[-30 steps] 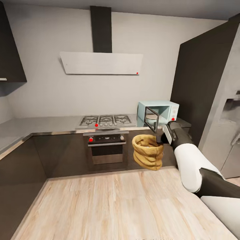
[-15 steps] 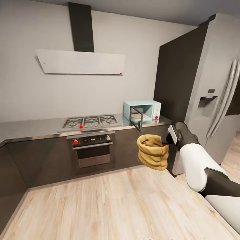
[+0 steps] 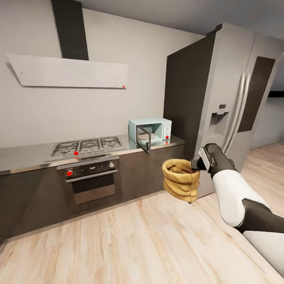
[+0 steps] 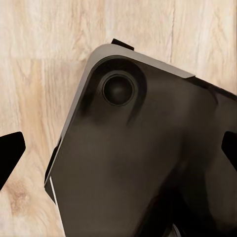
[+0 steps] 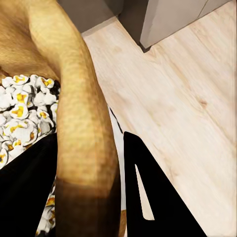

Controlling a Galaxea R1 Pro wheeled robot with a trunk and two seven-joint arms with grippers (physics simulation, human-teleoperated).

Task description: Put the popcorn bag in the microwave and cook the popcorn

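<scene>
Range hood: flat pale slanted panel on the white wall, dark chimney above it.
Gas hob: grated steel burner plate set in the desk, with the dark built-in oven under it.
Desk: long grey glossy steel-like worktop over dark cabinet fronts; its right end stops beside the tall dark cabinet side.
Microwave: small pale mint-blue box at the desk's right end, its dark glass door swung open toward the room, cavity exposed.
Popcorn bag: tan-brown crumpled paper sack with rolled rim, held in the air above the floor, in front of and below the microwave; long axis near upright, mouth up and tilted slightly. The right wrist view shows white popped kernels inside.
Right hand: dark fingers pinched on the sack's rim, one finger inside, one outside.
Left hand: black fingertips stand apart at the edges of the left wrist view, nothing between them; a dark rounded robot part lies beneath.
Fridge: tall grey steel double-door unit right of the desk.
Open room: bare light wooden plank floor between the sack and the cabinets.
</scene>
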